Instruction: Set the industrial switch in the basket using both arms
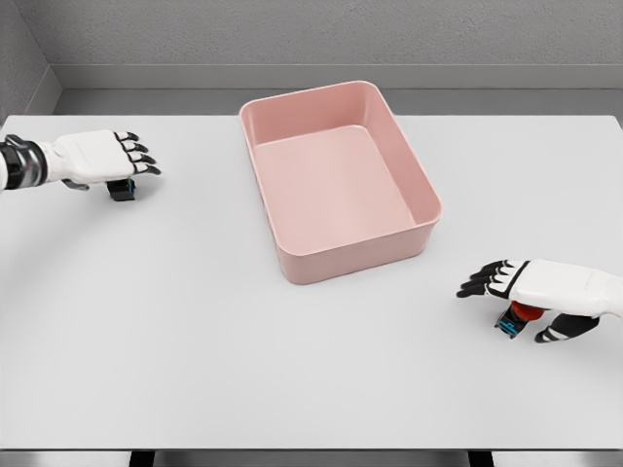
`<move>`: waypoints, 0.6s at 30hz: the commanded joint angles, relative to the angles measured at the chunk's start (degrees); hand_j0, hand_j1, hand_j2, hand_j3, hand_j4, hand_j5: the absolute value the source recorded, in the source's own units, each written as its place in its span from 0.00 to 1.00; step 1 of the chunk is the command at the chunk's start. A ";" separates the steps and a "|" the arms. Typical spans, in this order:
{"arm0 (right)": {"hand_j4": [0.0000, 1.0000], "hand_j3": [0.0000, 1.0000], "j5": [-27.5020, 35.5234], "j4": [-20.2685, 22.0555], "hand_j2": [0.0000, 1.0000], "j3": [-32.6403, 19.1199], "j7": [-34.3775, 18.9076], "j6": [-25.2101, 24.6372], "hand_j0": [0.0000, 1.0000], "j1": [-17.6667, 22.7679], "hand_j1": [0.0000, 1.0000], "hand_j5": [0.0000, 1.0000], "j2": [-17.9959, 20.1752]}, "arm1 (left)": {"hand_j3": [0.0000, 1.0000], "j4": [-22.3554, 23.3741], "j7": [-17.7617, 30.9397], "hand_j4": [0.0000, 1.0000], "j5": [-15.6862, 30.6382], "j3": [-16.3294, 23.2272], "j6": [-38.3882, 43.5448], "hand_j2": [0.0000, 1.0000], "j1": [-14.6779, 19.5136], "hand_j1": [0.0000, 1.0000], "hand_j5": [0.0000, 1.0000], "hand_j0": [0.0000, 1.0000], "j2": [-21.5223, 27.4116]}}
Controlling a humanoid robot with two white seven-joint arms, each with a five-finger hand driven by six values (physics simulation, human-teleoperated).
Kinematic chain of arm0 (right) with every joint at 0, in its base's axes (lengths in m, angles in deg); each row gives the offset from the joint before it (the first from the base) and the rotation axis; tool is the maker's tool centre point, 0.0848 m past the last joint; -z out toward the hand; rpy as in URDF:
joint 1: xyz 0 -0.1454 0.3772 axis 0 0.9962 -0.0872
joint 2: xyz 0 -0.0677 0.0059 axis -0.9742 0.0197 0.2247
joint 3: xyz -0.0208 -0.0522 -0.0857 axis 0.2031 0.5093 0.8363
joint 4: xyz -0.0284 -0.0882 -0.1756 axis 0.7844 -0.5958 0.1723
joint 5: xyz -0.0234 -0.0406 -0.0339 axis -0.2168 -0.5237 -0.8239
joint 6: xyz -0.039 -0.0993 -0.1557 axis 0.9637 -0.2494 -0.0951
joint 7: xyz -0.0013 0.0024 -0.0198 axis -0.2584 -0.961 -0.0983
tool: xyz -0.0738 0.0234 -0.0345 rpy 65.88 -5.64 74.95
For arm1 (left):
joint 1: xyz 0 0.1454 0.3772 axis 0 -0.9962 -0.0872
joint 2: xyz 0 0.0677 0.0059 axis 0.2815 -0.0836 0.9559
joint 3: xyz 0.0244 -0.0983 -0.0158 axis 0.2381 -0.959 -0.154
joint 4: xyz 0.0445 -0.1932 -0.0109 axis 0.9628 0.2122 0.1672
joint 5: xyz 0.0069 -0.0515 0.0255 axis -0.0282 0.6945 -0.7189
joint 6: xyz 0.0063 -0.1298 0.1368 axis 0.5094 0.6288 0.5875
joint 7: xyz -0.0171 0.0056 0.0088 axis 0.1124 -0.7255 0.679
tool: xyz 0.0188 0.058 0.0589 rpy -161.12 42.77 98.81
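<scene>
Switches sit under both palms: the right robot hand (526,292) arches loosely over a red-topped industrial switch (516,317) and the left robot hand (102,161) over a dark one (122,191), neither clasped, flanking the empty pink basket (292,263) mid-worktop (195,341), apparently positioned for pickup.

White table (195,341): pink basket (292,268) centre-back; small dark items far left (121,191), near right (513,320).

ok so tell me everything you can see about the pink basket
The pink basket is a rectangular tub of smooth, matte, plastic-looking material with rounded corners, a thin lip and sloping walls. It stands upright and open on the white table, past the middle, turned slightly askew. Nothing shows inside it. Neither hand touches it.
</scene>
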 commanded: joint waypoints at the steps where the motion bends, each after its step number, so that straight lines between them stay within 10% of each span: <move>1: 1.00 1.00 -0.21 -0.73 1.00 -0.12 -0.03 -0.09 1.00 0.00 1.00 1.00 0.11 | 0.89 -0.23 -0.21 0.89 0.19 -0.17 -0.01 0.89 0.00 0.89 0.89 0.89 0.44; 18: 0.78 0.78 -0.65 -1.44 0.78 -0.12 -1.43 -0.09 0.78 -0.09 0.78 0.78 0.02 | 0.78 -1.81 -0.30 0.78 0.28 -0.26 -0.01 0.78 0.09 0.78 0.78 0.78 0.71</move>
